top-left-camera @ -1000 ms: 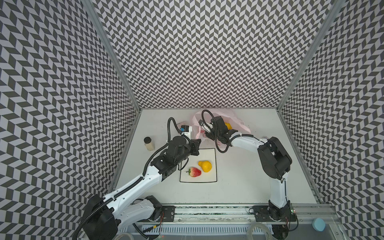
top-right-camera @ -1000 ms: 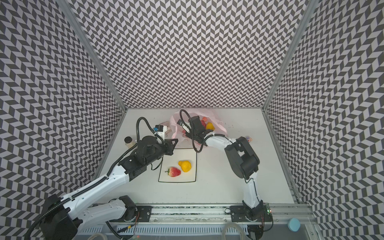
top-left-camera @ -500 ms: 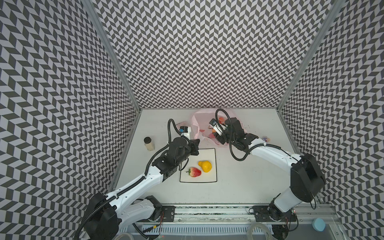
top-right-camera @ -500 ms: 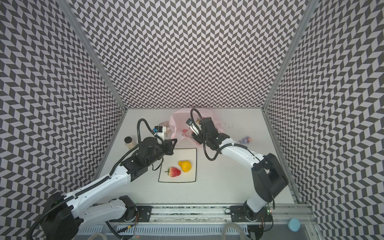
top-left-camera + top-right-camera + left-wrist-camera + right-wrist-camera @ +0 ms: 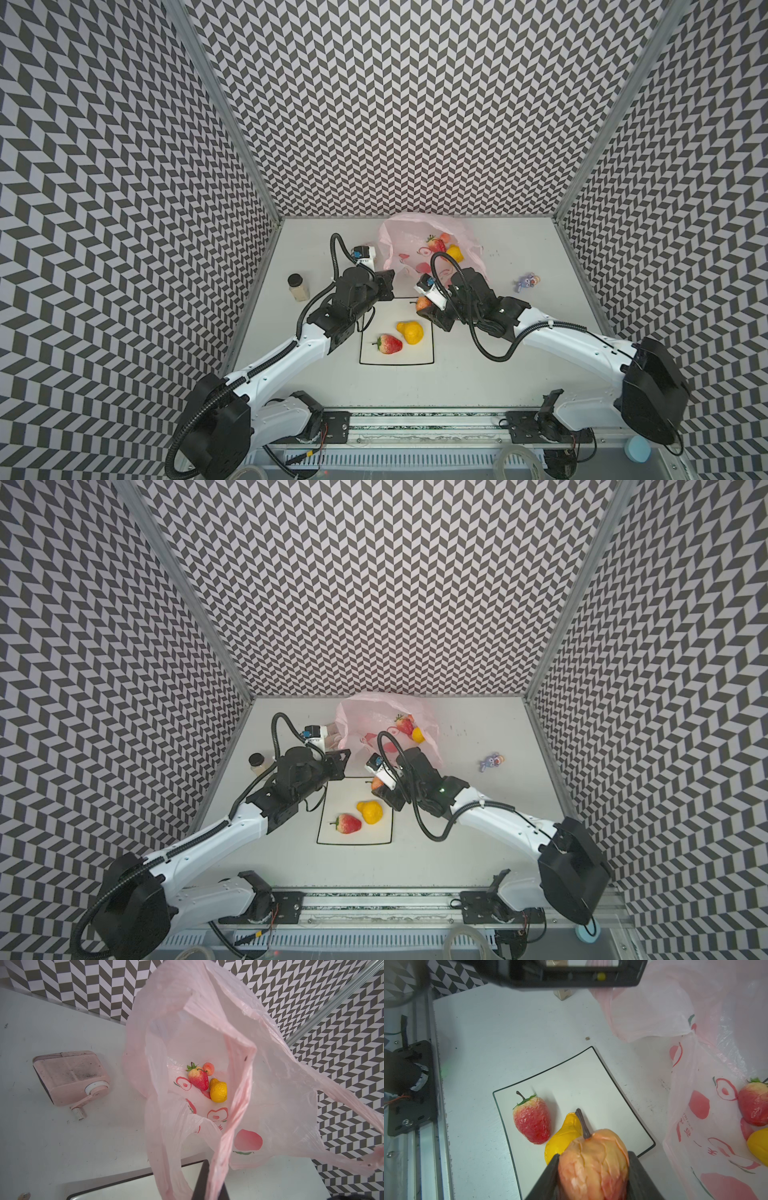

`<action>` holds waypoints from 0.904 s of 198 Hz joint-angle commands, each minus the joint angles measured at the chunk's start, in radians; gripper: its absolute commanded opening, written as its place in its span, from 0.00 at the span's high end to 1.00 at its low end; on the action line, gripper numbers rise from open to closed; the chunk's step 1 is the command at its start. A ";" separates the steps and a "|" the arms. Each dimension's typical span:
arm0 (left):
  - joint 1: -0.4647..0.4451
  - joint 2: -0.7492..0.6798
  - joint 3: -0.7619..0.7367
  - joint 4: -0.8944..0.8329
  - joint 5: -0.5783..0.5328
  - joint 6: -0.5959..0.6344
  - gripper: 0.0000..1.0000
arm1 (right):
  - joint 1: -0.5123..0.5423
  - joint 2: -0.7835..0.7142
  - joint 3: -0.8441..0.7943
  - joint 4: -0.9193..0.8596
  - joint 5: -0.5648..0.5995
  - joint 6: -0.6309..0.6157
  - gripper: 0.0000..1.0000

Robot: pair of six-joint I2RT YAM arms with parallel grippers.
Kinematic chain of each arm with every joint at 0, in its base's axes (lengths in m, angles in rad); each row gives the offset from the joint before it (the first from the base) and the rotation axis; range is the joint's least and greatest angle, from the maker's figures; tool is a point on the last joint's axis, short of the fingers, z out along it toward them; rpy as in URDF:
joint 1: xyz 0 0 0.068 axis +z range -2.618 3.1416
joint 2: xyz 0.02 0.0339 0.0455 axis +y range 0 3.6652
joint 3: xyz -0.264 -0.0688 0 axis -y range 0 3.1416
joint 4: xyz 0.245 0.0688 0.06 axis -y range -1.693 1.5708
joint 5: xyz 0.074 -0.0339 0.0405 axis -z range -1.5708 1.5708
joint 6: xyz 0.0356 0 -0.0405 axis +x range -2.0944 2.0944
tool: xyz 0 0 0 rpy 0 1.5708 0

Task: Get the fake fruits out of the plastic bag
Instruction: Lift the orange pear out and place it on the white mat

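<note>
The thin, translucent pale pink plastic bag with printed red fruit pictures lies at the far edge of the table, about midway along it, with its mouth lifted open toward the near side. On the bag's floor sit a red-and-yellowish toy strawberry with a green leaf cap, a small pink round toy fruit right beside it, and a glossy yellow toy pear on the strawberry's other side.

The left gripper is pressed together on the film at the bag's rim, pinching it and holding it raised. The right gripper pinches a pale orange-red toy fruit with a brown stem between its two dark fingers. It holds the fruit over the far right corner of a white rectangular plate with a thin black rim. Whether the fruit touches the plate cannot be told.

In the plate's near half lie a second red toy strawberry and a second yellow toy pear, side by side. The plate sits near the middle of the table, just nearer than the bag.

A pink boxy toy with a white crank lies beside the bag on its left. A small jar with a dark lid stands near the table's left edge. A tiny purple toy figure lies toward the right edge, apart from the bag.
</note>
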 commanded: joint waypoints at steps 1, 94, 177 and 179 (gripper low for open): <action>0.002 -0.002 0.012 0.043 0.011 -0.004 1.00 | 0.002 0.075 0.041 0.044 -0.009 0.087 0.81; 0.001 0.000 0.031 0.045 0.029 -0.014 1.00 | 0.002 0.382 0.145 0.116 0.042 0.128 0.81; 0.001 0.015 0.044 0.044 0.054 -0.006 1.00 | 0.002 0.370 0.122 0.142 0.071 0.147 0.40; 0.001 0.015 0.044 0.044 0.055 -0.005 1.00 | 0.002 0.364 0.120 0.142 0.071 0.147 0.40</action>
